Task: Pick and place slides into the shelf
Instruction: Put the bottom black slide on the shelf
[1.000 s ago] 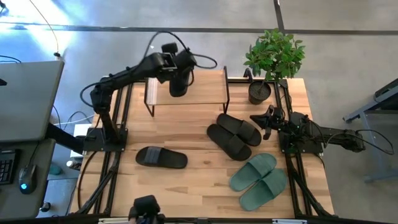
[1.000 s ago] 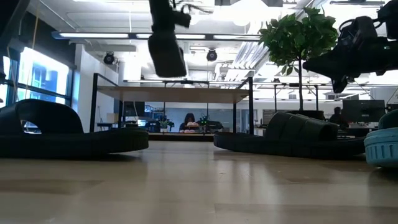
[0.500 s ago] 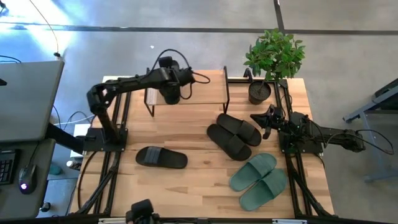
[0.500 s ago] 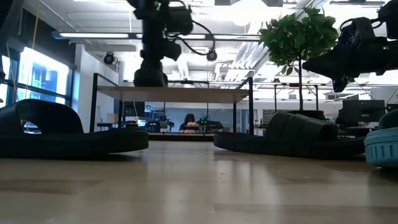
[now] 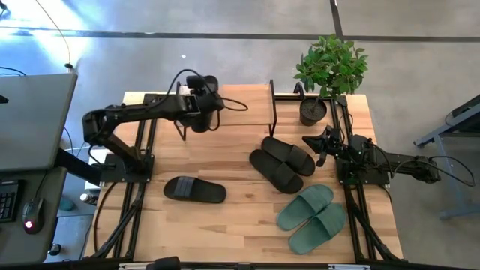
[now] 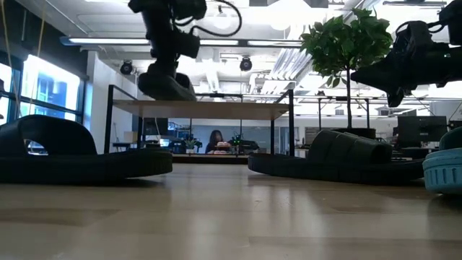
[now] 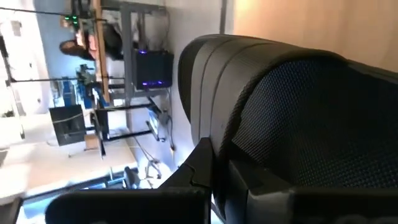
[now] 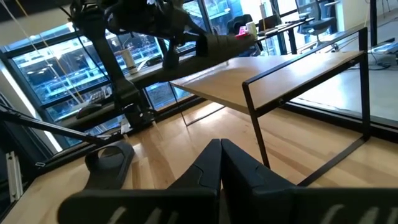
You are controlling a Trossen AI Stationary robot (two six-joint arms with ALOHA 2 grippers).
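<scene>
The left gripper (image 5: 196, 120) is clamped tight on a black slide (image 5: 204, 105), holding it over the left end of the shelf (image 5: 240, 105); from the low view the slide (image 6: 166, 85) looks to sit just at the plank top, though I cannot tell if it touches. On the bench (image 5: 225, 217) one black slide (image 5: 194, 190) lies alone near the front left, a black pair (image 5: 282, 163) lies in the middle, and a green pair (image 5: 312, 217) sits front right. The right gripper (image 5: 319, 144) waits, pinched closed and empty, beside the potted plant (image 5: 330, 71).

Wooden table (image 5: 232, 214): shelf (image 5: 247, 105), potted plant (image 5: 328, 71), three black slides, green pair (image 5: 311, 217).
</scene>
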